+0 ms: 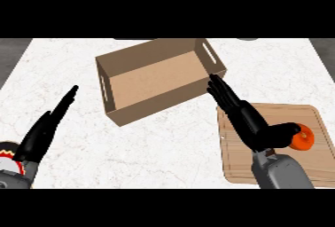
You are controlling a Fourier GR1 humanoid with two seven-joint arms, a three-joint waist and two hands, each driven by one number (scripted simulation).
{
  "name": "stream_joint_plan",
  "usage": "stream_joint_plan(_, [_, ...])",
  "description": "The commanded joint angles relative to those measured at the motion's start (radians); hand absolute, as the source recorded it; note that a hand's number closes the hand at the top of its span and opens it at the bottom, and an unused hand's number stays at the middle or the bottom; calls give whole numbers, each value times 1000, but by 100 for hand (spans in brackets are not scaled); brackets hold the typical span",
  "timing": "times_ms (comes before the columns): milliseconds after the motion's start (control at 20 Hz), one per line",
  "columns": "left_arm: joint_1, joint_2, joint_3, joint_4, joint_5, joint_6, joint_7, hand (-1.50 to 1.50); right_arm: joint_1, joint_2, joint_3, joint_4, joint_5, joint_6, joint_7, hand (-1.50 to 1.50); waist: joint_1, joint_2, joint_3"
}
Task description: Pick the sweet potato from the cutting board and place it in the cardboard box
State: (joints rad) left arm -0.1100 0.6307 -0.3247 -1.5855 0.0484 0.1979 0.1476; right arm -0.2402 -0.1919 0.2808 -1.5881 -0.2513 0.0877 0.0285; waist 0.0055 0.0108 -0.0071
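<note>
An orange sweet potato [305, 138] lies on the wooden cutting board [307, 164] at the right of the counter. My right hand [252, 124] hovers over the board's left part, fingers straight and pointing toward the box, thumb reaching to the sweet potato's left side. The hand partly hides the sweet potato. An empty cardboard box [157, 80] with handle slots sits at the counter's middle back, just beyond the fingertips. My left hand [42, 131] rests open at the lower left, fingers straight and pointing up.
The white marble counter [177, 150] spreads around the box and board. Dark floor shows past its left and right edges.
</note>
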Motion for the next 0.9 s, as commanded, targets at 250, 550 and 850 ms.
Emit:
stream_joint_plan(250, [89,30,210,122,-15,155,-43,0,85,-368,-35,7,151,175,73,-150,3,-17,4])
stream_joint_plan(550, [92,-44,197,177,-2,169,-62,0,167,-624,-9,95,432,195,-330,-150,-23,-8,10])
stream_joint_plan(850, [17,-47,228,249,-2,110,-72,0,128,-655,-65,306,462,276,-725,-150,-5,-7,8])
